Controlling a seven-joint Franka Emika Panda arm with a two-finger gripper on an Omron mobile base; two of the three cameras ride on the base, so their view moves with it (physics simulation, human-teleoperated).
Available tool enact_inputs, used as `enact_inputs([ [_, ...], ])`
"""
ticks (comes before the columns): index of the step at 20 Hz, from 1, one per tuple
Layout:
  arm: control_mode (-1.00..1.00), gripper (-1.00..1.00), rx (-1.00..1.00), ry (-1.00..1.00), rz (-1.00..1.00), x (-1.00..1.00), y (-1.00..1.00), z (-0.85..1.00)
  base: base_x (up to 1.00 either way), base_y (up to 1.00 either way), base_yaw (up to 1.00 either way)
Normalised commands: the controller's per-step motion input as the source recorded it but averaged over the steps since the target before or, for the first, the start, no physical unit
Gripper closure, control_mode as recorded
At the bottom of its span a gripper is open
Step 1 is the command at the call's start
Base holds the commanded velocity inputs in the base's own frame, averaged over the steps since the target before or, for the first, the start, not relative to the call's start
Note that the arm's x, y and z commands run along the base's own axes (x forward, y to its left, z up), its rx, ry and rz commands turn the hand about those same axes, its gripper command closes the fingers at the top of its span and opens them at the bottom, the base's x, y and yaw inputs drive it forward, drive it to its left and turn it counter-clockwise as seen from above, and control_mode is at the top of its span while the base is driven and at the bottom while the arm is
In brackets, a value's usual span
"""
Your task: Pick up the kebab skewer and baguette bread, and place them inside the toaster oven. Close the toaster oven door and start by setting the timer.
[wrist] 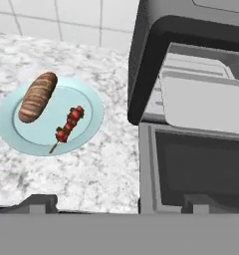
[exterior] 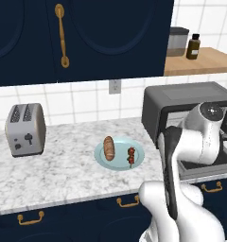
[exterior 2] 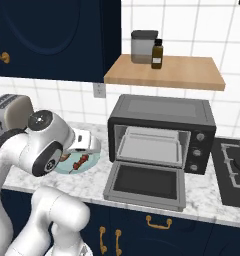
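Fingers spread wide and empty above the counter. You have baguette bread and kebab skewer side by side on the plate, left of the toaster oven, its door folded down.

I am seeing the plate sitting on the counter, between the toaster to its left and the toaster oven to its right. The baguette bread is lying left of the kebab skewer on it. The toaster oven door is lying folded down in front.
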Motion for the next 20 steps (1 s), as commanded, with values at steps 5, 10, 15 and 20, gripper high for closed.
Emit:
enact_inputs([
  [5, -1.00, -1.00, 0.01, 0.17, -0.19, 0.41, 0.81, -0.10, 0.00, 0.00, 0.00],
  [10, -1.00, -1.00, 0.11, 0.13, -0.06, 0.23, 0.12, -0.59, 0.00, 0.00, 0.00],
  [15, -1.00, -1.00, 0.09, 0.02, 0.00, 0.40, 0.07, -0.66, 0.00, 0.00, 0.00],
  [20, -1.00, -1.00, 0.03, 0.04, 0.00, 0.51, 0.27, -0.40, 0.00, 0.00, 0.00],
])
